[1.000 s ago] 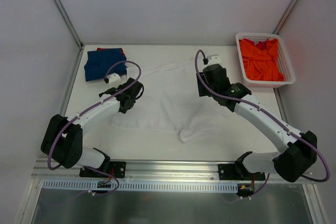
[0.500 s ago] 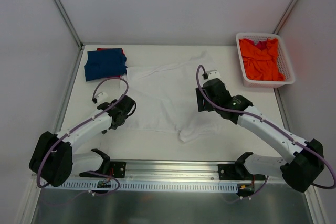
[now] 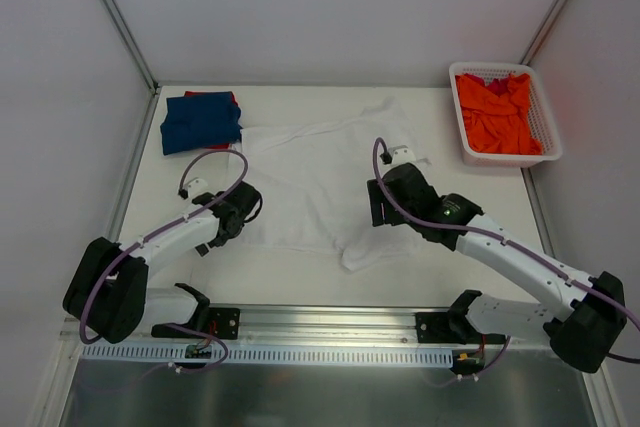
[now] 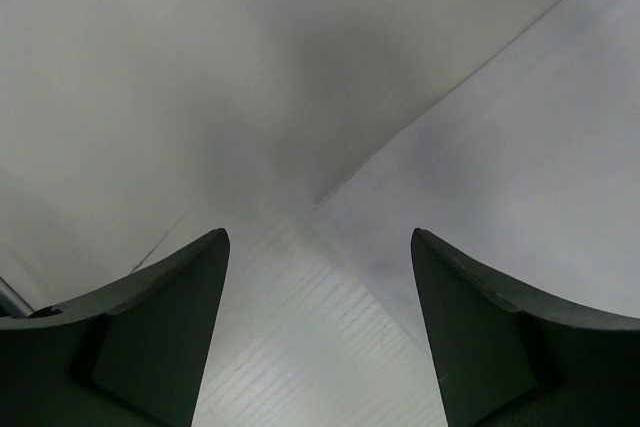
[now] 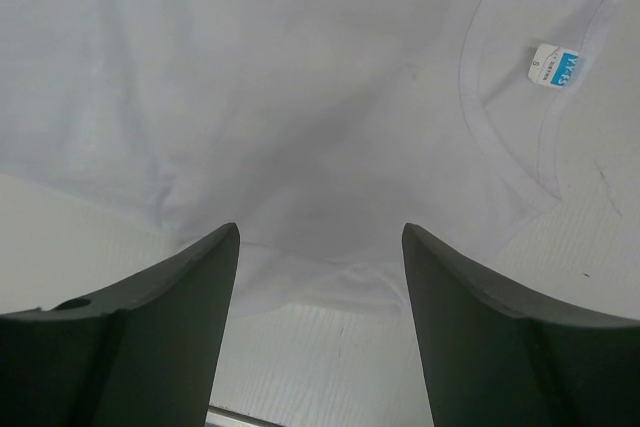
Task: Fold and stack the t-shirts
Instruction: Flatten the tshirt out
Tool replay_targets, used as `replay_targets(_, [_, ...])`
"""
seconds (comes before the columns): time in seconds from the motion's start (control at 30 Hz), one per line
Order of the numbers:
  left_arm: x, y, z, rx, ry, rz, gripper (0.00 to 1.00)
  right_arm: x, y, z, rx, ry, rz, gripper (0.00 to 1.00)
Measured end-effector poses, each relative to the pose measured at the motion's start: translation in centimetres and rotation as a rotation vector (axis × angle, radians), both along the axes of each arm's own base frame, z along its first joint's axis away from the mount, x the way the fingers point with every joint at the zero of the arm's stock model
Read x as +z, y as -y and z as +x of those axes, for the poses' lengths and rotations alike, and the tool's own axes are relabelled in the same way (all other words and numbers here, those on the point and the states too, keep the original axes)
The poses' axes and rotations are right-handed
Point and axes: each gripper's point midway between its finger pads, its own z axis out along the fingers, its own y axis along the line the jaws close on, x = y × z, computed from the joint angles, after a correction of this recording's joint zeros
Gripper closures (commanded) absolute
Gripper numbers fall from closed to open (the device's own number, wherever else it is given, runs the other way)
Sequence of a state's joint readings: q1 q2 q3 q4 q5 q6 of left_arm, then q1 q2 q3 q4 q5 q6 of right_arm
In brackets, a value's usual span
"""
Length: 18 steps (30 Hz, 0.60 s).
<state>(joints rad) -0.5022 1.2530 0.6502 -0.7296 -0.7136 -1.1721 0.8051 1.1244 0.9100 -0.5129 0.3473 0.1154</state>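
Our left hand [image 4: 318, 242] and right hand [image 5: 320, 232] gaped wide, empty, over the white t-shirt [image 3: 310, 182] by the desk's [image 3: 300, 277] near edge; we feared uneven pinches would skew it.

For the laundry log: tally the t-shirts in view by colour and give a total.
White t-shirt: 1
Dark blue t-shirt: 1
Red t-shirt: 1, only an edge showing under the blue one
Orange t-shirt: 1, in the basket
Total: 4

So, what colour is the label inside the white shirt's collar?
The label is white and blue; right wrist view.
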Motion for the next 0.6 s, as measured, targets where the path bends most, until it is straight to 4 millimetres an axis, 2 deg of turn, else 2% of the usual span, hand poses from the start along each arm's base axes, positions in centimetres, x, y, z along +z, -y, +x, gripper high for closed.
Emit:
replay_targets(0.33, [-0.3, 1.4, 2.3, -0.011, 0.076, -0.081, 0.27, 1.8, 0.4, -0.8, -0.003, 0.038, 0.055, 0.3])
replay_targets(0.6, [-2.6, 1.6, 0.0, -0.014, 0.039, -0.158, 0.31, 1.8, 0.5, -0.9, -0.008, 0.035, 0.059, 0.3])
